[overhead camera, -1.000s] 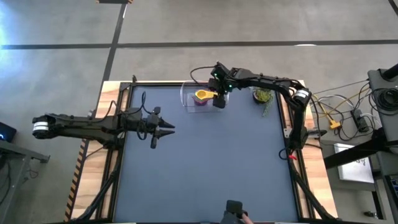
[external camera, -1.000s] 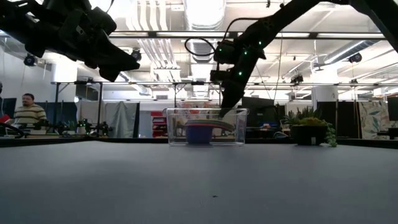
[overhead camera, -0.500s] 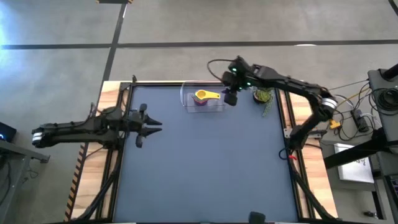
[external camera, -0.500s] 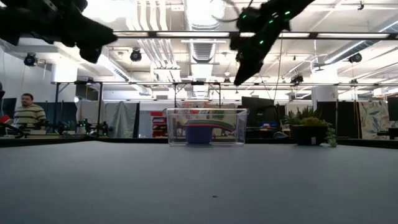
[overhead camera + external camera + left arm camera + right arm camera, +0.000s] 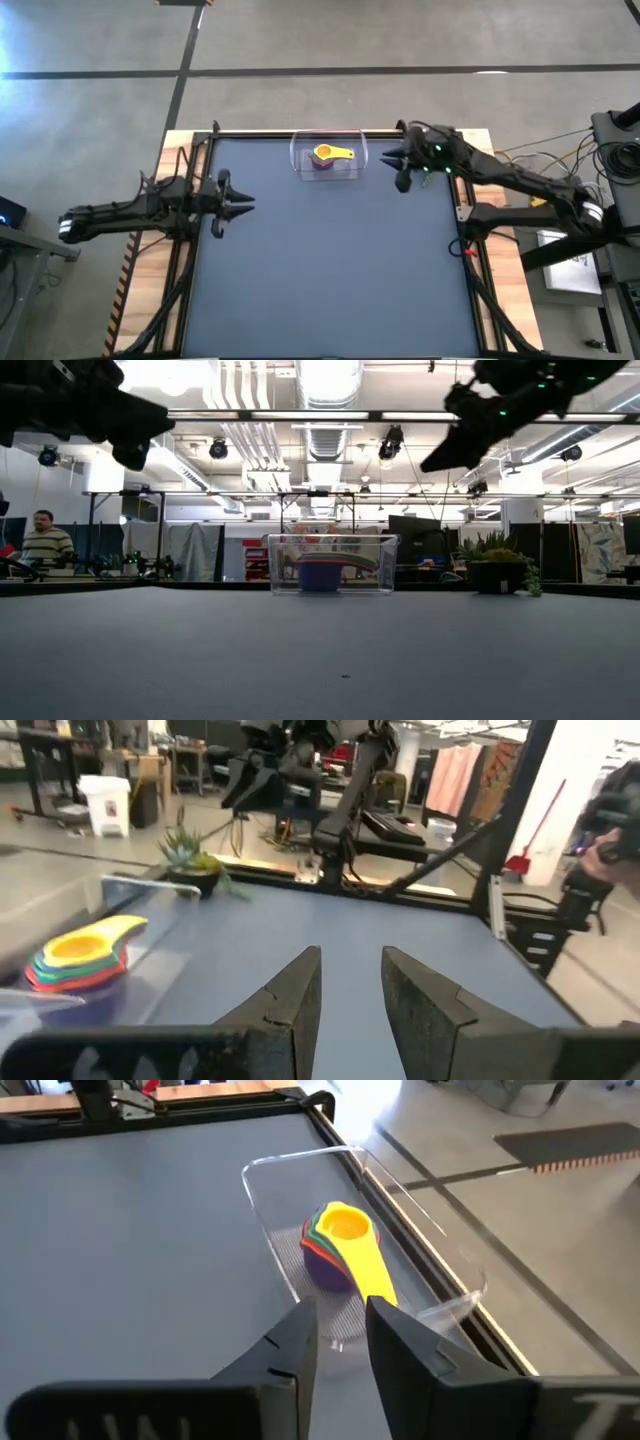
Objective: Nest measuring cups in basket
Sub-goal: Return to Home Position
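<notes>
My right gripper (image 5: pixel 394 170) hung near the basket (image 5: pixel 296 160), parted and empty (left gripper (image 5: pixel 230 200) likewise, well apart). The measuring cups (image 5: pixel 323 156) sat nested inside; only homing seemingly remained.

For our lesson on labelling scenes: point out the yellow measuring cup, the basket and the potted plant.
yellow measuring cup (image 5: pixel 345 1223), right wrist view, on its bowl.
basket (image 5: pixel 280 568), low view, on its bare front wall.
potted plant (image 5: pixel 505 557), low view, on its leaves.
</notes>
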You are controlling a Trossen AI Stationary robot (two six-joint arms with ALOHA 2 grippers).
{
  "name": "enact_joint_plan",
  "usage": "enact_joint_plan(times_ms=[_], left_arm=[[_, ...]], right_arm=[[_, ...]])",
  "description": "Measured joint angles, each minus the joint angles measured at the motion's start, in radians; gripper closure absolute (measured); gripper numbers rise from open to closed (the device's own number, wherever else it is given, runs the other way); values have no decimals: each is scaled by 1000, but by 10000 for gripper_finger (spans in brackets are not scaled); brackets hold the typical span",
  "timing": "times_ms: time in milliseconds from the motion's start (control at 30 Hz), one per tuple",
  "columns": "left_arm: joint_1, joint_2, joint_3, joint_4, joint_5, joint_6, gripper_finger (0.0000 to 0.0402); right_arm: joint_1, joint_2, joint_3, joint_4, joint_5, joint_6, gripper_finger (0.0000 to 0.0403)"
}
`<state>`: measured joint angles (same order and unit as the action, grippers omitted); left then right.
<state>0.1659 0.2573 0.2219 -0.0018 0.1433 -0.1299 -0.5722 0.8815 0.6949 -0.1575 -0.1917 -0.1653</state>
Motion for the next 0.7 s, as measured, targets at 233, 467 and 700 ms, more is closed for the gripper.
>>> enact_joint_plan(times_ms=[233, 467, 700], left_arm=[[-1, -31, -98, 69, 4, -102, 313], [-1, -78, -104, 134, 5, -79, 313], [-1, -137, -35, 65, 5, -24, 313]], right_arm=[[1, -237, -181, 22, 0, 48, 358], [10, -443, -316, 36, 0, 71, 375], [12, -683, -404, 35, 0, 103, 376]])
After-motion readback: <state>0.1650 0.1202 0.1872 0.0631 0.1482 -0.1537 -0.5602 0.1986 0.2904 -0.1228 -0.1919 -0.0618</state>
